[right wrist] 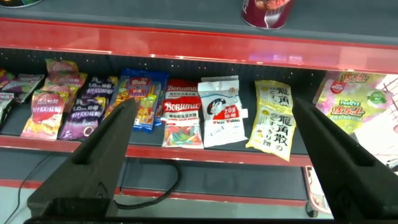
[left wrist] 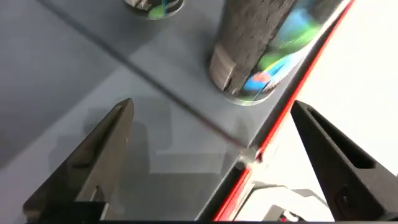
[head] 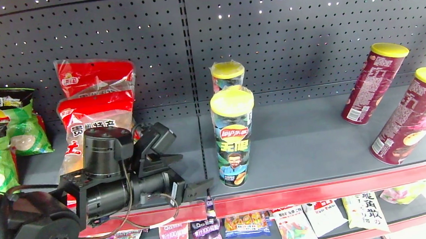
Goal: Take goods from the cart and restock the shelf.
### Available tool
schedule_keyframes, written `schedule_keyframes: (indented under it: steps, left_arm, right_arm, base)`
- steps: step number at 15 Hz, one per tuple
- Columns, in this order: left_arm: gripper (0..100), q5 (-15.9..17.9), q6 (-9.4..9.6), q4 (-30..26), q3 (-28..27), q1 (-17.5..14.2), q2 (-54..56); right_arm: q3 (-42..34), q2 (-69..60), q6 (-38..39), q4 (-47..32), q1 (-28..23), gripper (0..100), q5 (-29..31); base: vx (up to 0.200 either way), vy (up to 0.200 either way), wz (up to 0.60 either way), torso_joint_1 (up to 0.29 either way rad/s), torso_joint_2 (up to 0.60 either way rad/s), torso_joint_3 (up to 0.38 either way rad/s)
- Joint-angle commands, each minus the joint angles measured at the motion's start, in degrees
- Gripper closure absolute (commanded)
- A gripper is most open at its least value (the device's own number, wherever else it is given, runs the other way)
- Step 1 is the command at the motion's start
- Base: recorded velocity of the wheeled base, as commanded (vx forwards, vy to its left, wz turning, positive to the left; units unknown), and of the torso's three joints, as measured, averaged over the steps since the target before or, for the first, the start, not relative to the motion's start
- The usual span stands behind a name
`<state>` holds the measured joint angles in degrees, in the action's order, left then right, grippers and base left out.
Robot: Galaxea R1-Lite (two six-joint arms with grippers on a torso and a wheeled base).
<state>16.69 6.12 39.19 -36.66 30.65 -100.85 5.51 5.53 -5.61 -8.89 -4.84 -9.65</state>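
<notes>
On the shelf (head: pixel 309 145) a chip can (head: pixel 234 133) stands just beside my left tool (left wrist: pixel 211 112), spread and empty; my right tool (right wrist: pixel 212 106) is spread too; I judge gaps remain to restock.

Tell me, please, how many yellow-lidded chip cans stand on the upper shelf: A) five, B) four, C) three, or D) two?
B: the front blue can and the rear blue can stand at the centre, with the far maroon can and the near maroon can at the right.
</notes>
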Motion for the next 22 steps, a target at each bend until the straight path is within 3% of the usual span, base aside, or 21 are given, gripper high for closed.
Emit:
schedule_keyframes:
  steps: [1, 5, 7, 9, 12, 14, 16, 18, 19, 21, 22]
  left_arm:
    - [0, -0.08, 0.03, 0.01, 0.53, -0.41, 0.04]
    - [0, -4.12, -0.23, -0.43, 2.99, -0.68, 5.05]
    - [0, -4.21, -0.14, -1.75, 5.28, -2.17, 9.36]
    - [0, -5.44, -0.23, -8.78, 6.25, -3.66, 17.36]
    - [0, -10.54, -0.23, -20.12, 9.85, -3.49, 29.66]
    - [0, -15.63, -0.41, -32.78, 10.20, -3.49, 39.86]
    - [0, -20.73, -2.87, -41.39, 10.47, -3.66, 48.29]
    - [0, -25.74, -4.19, -50.44, 10.47, -4.19, 57.79]
    - [0, -27.24, -4.19, -54.31, 10.38, -5.42, 63.15]
    - [0, -27.68, -4.19, -62.92, 9.94, -12.19, 74.40]
    - [0, -27.68, -4.19, -64.86, 9.94, -14.12, 76.68]
  right_arm:
    - [0.03, 0.09, -0.02, 0.01, 0.01, 0, -0.01]
    - [0.03, 0.09, 0.16, 0.01, 0.01, 0, -0.01]
    - [0.03, 0.09, -0.19, 0.01, 0.01, 0, -0.10]
    - [0.03, 0.09, -1.51, 0.01, 0.01, 0, -0.28]
    - [-0.06, 0.09, -1.69, 0.10, 0.01, 0, -0.28]
    - [-0.06, 0.09, -1.78, 0.10, 0.01, 0, -0.28]
    - [-0.06, 0.09, -1.69, 0.10, 0.01, 0, -0.28]
    - [-0.06, 0.09, -1.69, 0.10, 0.01, 0, -0.19]
    - [-0.15, 0.09, -1.86, 0.10, 0.01, 0, -0.28]
    - [-0.15, 0.09, -1.69, 0.10, 0.01, 0, -0.10]
    - [-0.15, 0.09, -1.51, 0.10, 0.01, 0, -0.10]
  base:
    - [0.000, 0.000, 0.00, 0.000, 0.00, 0.000]
    - [0.000, 0.000, 0.00, 0.000, 0.00, 0.000]
    - [0.000, 0.000, 0.00, 0.000, 0.00, 0.000]
    - [0.000, 0.000, 0.00, 0.000, 0.00, 0.000]
    - [0.000, 0.000, 0.00, 0.000, 0.00, 0.000]
    - [0.000, 0.000, 0.00, 0.000, 0.00, 0.000]
    - [0.000, 0.000, 0.00, 0.000, 0.00, 0.000]
    - [0.000, 0.000, 0.00, 0.000, 0.00, 0.000]
    - [0.000, 0.000, 0.00, 0.000, 0.00, 0.000]
    - [0.000, 0.000, 0.00, 0.000, 0.00, 0.000]
    - [0.000, 0.000, 0.00, 0.000, 0.00, 0.000]
